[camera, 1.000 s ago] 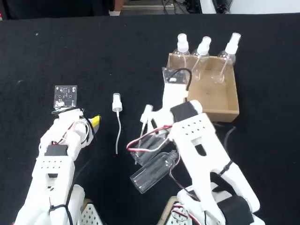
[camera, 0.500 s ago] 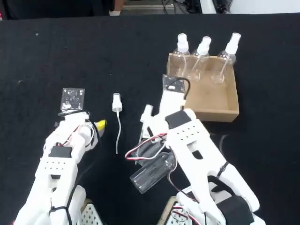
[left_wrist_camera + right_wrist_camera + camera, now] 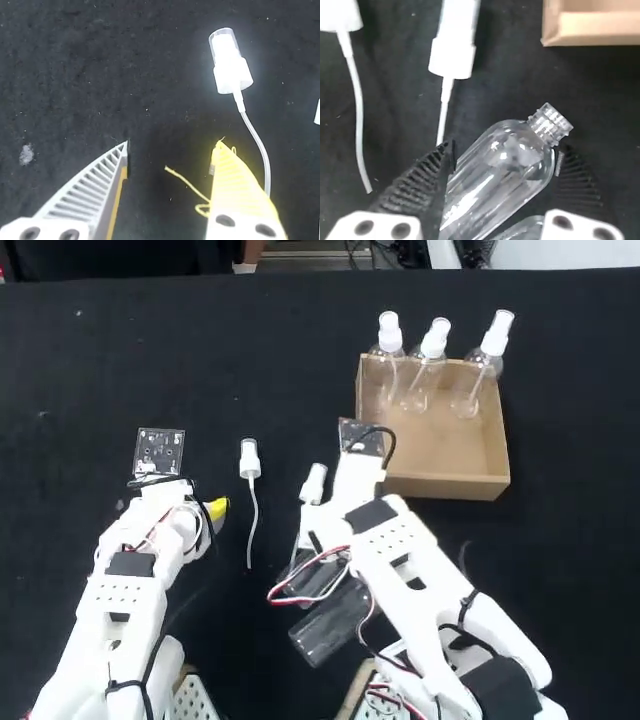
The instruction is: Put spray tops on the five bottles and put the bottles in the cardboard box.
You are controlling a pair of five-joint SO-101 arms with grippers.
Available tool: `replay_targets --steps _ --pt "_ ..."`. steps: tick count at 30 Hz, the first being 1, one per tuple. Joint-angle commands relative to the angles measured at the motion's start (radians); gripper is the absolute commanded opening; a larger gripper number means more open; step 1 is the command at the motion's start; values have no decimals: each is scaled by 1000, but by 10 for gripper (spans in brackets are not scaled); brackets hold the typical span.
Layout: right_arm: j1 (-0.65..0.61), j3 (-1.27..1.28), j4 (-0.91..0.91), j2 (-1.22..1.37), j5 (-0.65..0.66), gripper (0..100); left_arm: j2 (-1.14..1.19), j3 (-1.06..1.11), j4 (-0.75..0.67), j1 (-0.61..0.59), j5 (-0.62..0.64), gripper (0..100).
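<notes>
Black table (image 3: 150, 360): left tool (image 3: 172, 146) apart near spray top (image 3: 229, 62); right tool (image 3: 504, 148) seemingly clamps uncapped bottle (image 3: 505, 172).

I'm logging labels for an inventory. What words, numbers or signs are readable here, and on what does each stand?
None can be read.
The cardboard box has plain walls.
The clear bottle carries no label.
The loose spray top is plain white.
The small board on the left arm's wrist bears marks too small to read.

Black-clothed table (image 3: 120, 350) (a pale lint speck (image 3: 26, 155) lies on it)
</notes>
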Motion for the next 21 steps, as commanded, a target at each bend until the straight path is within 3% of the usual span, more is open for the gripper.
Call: replay_targets --steps 1,13,21 --pt "-15 -73 -23 8 -3 276 -17 -16 -18 8 -8 260" --pt "-133 -148 -258 24 -2 275 -17 -21 -18 -19 0 259" --pt "11 -423 319 -16 160 278 -17 -50 -18 -140 63 259"
